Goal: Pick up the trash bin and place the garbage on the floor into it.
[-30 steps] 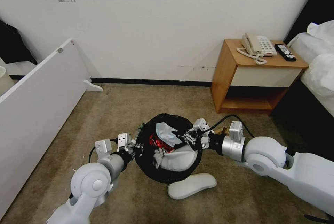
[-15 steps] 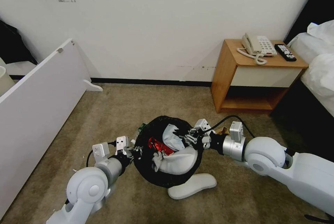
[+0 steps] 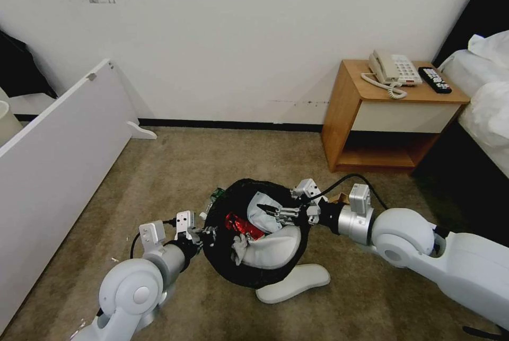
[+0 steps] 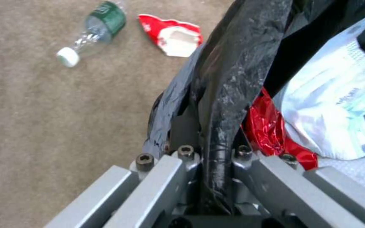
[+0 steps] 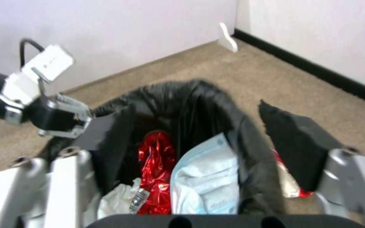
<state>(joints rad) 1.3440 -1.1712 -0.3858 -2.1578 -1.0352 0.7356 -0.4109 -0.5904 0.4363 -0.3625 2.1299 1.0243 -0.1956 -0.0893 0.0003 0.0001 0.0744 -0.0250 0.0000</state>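
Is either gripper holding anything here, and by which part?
The left gripper is clamped on the bin at its bag-covered rim. The right gripper is open above the bin's mouth, holding nothing.

Black crinkled liner on the trash bin [image 3: 254, 272], glossy where the silver-grey left gripper [image 4: 210, 158] clamps its rim. Inside: shiny red foil [image 3: 239, 224], a pale blue-white mask [image 5: 206, 177], a white slipper [image 3: 275, 248]. Another white slipper [image 3: 292, 282] lies at the bin's five o'clock on the beige-brown carpet [image 3: 175, 171]. A clear bottle [image 4: 92, 31], green label, white cap, beside a red-and-white wrapper [image 4: 172, 34]. Right gripper [image 5: 191, 186]: grey metal, black pads.
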